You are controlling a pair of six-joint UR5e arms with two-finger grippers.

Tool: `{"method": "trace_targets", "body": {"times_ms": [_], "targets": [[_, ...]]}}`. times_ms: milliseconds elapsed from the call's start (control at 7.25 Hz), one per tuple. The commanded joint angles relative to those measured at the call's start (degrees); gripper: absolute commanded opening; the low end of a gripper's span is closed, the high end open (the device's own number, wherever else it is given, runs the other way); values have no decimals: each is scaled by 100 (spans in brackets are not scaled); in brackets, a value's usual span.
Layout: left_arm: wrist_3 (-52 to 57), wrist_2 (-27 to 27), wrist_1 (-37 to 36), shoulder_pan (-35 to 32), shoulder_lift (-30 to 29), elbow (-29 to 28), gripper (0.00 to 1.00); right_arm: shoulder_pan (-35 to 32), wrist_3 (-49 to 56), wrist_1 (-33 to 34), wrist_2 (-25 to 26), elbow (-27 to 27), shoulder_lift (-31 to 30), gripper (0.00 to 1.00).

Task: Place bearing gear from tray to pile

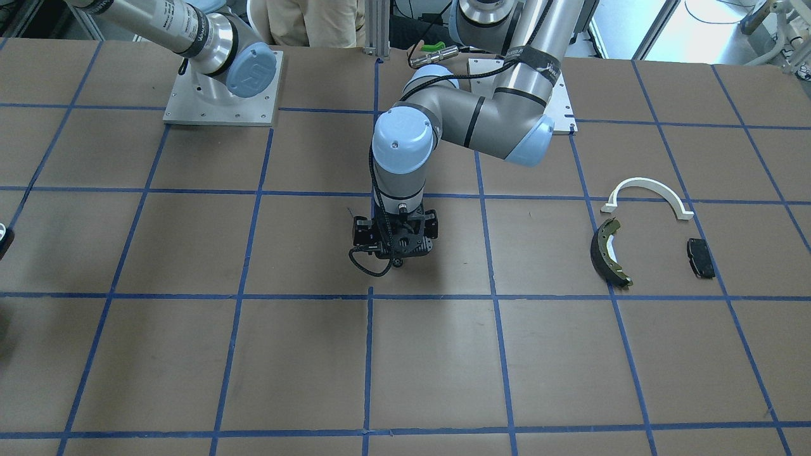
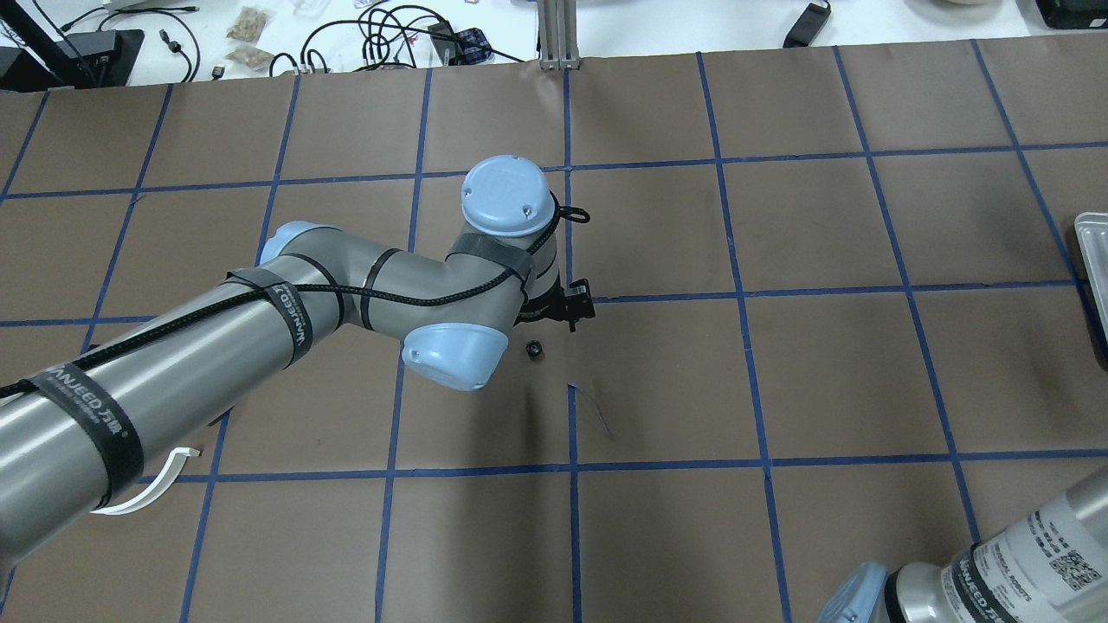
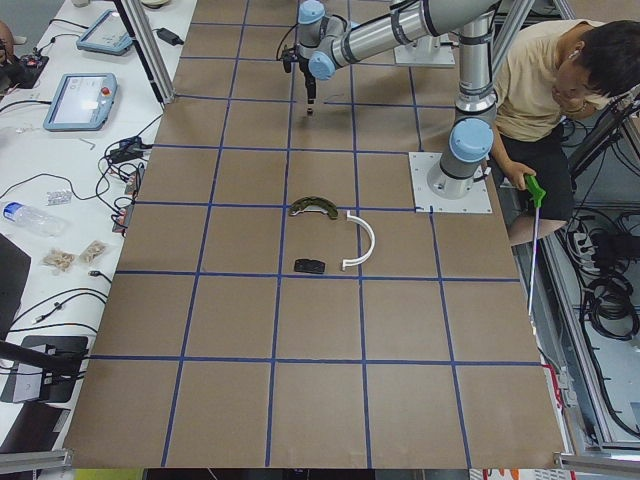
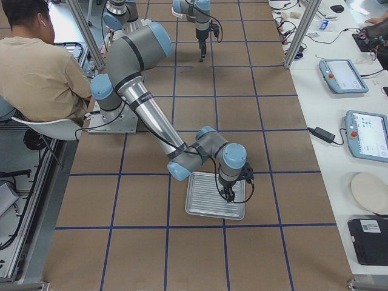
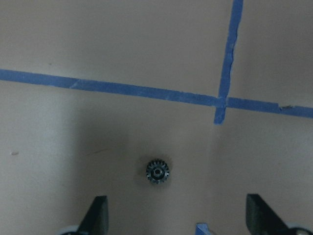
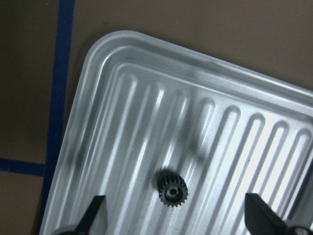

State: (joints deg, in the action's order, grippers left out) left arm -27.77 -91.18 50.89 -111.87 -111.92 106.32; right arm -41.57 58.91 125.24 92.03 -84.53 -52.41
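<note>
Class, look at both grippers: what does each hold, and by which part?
Nothing is held. The left gripper is open over a gear on the table; the right gripper is open over another gear in the tray.

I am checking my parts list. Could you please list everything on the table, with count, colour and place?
Gear: two, dark; one on the bare table, one in the tray.
Tray: one, silver; table's end on the robot's right.
Bracket: one, white; pile on the robot's left.
Brake shoe: one, dark; beside the bracket.
Pad: one, black; beside the shoe.
Table: one, brown, blue grid.
Left gripper: open, above the table gear.
Right gripper: open, above the tray gear.
</note>
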Motion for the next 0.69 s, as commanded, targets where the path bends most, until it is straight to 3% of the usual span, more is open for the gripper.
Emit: {"method": "trace_targets", "body": {"times_ms": [0,414,552], "targets": [[140,-164,-88,-1,-197,20,100,18,24,18,17,-20,38,92],[79,-129,-88,-1,-382,21,100,18,-37,18,0,-46,99,83],[140,-137,-88,-1,-435,-6,96,18,-12,18,0,-46,116,76]]}}
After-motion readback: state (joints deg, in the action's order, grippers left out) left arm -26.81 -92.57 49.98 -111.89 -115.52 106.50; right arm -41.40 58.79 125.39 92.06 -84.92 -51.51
